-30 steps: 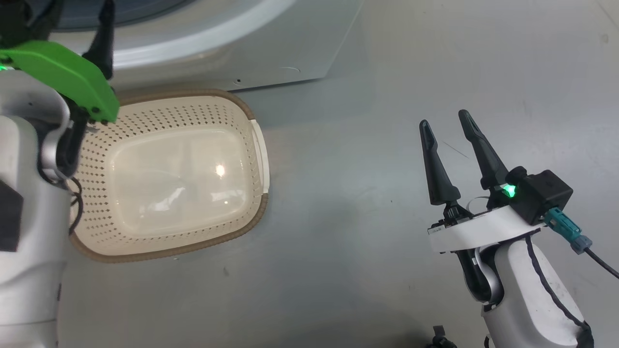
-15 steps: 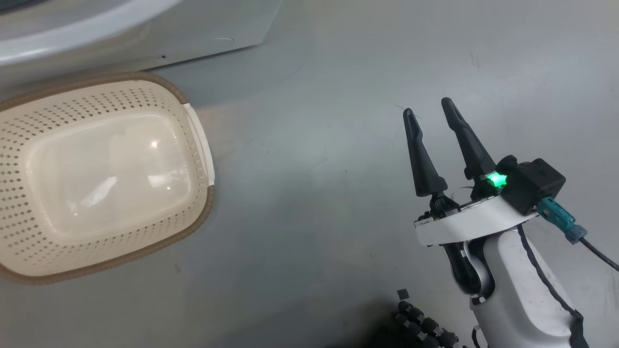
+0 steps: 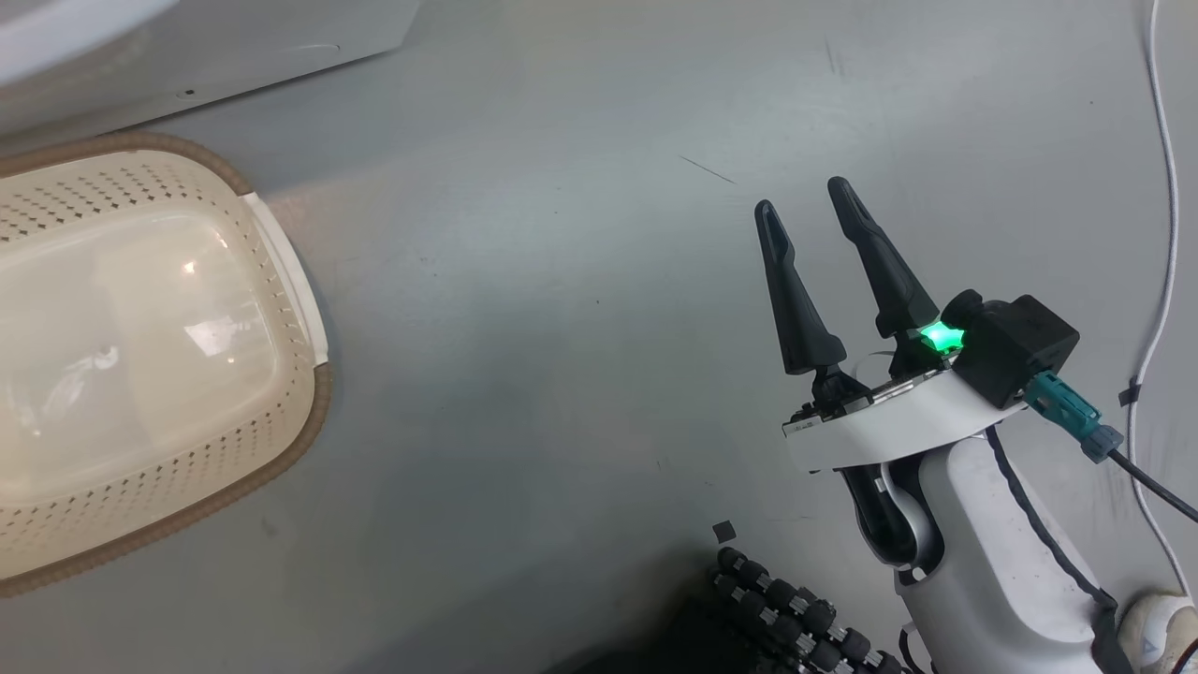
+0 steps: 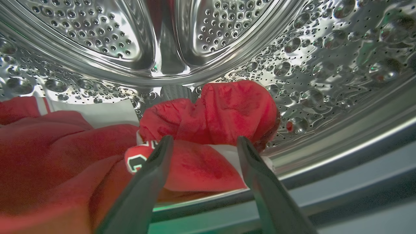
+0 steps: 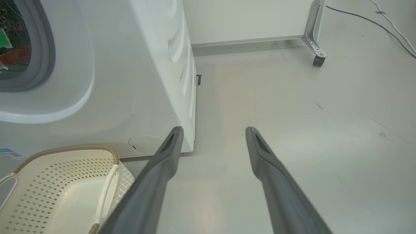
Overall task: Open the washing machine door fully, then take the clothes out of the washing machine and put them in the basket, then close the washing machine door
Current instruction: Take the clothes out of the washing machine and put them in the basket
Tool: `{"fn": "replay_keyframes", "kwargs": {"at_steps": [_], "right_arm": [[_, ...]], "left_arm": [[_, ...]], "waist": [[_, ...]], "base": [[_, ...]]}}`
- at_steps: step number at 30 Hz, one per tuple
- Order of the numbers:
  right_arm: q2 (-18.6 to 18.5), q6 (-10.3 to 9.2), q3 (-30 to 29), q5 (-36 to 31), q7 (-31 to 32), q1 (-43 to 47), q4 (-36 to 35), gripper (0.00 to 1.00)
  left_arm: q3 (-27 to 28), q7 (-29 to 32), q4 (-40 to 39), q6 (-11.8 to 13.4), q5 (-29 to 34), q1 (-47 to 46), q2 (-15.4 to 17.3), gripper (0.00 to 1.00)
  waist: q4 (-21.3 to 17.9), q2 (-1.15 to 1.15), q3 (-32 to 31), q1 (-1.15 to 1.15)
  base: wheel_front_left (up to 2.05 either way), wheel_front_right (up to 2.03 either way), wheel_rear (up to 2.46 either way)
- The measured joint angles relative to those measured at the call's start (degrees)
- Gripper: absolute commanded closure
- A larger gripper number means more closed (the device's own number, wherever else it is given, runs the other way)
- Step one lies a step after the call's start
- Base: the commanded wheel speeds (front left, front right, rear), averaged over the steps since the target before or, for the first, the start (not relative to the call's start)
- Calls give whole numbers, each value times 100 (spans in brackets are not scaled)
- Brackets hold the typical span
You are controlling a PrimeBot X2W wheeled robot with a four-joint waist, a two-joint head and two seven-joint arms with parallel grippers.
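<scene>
left tool (image 4: 204, 139): fingers apart, empty | clothes (image 4: 214, 110): red heap before tips | washing machine drum (image 4: 325, 65): perforated steel around

Bare floor (image 3: 562, 328) btwn basket (image 3: 309, 412) & right claw (image 3: 799, 195)

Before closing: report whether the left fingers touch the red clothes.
Cannot tell. In the left wrist view the left gripper's open fingers overlap the red clothes, but no contact or gap shows.

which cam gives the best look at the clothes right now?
Left wrist view: the red clothes lie close up in the steel drum, just beyond the open left gripper. Right wrist view catches a thin red strip through the washing machine opening. Head view looks at the basket and floor.
</scene>
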Motion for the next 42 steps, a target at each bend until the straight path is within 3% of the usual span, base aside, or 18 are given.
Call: {"fn": "replay_keyframes", "kwargs": {"at_steps": [11, 12, 13, 14, 15, 28, 42], "right_arm": [[5, -49, 4, 0, 0, -3, 26, 0], [5, -49, 7, 0, 0, -3, 34, 0], [7, -49, 11, 0, 0, -4, 46, 0], [7, -49, 24, 0, 0, -4, 57, 0], [8, -49, 38, 0, 0, -4, 65, 0], [11, -101, 1, -8, 0, -4, 70, 0], [11, -143, -159, -155, 0, -4, 178, 0]], "left_arm": [[-146, 312, 616, 40, 109, -285, 23, 0], [-163, 355, 679, 59, 109, -312, 20, 9], [-181, 361, 736, 60, 110, -325, 15, 45], [-186, 385, 776, 81, 119, -328, 22, 45], [-187, 425, 822, 108, 130, -331, 23, 100], [-378, 594, 1107, 210, 371, -460, -9, 100], [-534, -450, 1079, 204, 461, -363, -261, 100]], "waist": [[-115, 0, 48, 0], [-116, 0, 42, 0], [-116, 0, 31, 0], [-116, 0, 16, 0], [-120, 0, 2, 0], [-99, 0, -97, 0], [105, 0, -394, 0]], "base": [[0, 0, 0], [0, 0, 0], [0, 0, 0], [0, 0, 0], [0, 0, 0], [0, 0, 0], [0, 0, 0]]}}
